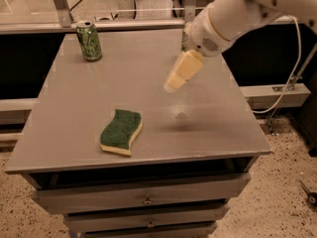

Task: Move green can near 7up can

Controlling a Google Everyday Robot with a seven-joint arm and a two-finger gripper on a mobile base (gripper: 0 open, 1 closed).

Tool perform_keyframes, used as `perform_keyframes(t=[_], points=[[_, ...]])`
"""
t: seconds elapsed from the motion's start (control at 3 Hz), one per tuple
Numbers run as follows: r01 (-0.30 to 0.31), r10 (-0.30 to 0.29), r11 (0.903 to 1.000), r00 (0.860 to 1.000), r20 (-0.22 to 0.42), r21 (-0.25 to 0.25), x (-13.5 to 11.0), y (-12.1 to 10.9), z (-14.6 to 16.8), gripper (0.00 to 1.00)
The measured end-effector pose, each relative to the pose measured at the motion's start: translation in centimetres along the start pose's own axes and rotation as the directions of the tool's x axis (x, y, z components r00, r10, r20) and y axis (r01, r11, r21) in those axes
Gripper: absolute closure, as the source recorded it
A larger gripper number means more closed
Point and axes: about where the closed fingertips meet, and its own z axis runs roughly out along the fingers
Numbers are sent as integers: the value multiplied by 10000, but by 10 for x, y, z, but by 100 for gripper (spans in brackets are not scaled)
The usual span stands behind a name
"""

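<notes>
The green can [89, 41], green all over with a pale leafy pattern and a silver top, stands upright at the far left corner of the grey table [218, 128]. The 7up can is hidden behind my white arm [233, 16] at the far right of the table. My gripper [172, 86], cream-coloured, hangs above the middle of the table and points down and to the left. It holds nothing that I can see. It is well to the right of the green can and in front of it.
A green and yellow sponge [121, 132] lies near the table's front left. Drawers [146, 200] sit under the tabletop. A metal rail [129, 25] and window frame run behind the table. A white cable [287, 90] hangs at the right, above the speckled floor.
</notes>
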Motion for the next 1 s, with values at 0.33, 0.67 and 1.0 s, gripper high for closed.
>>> perform_keyframes(t=[0.33, 0.67, 1.0], points=[[-298, 319, 9994, 9858, 1646, -155, -59, -17, 70, 0], [-647, 687, 9976, 9479, 3111, -231, -111, -30, 129, 0], [-1199, 1152, 9926, 8875, 4461, -179, -152, -48, 173, 0]])
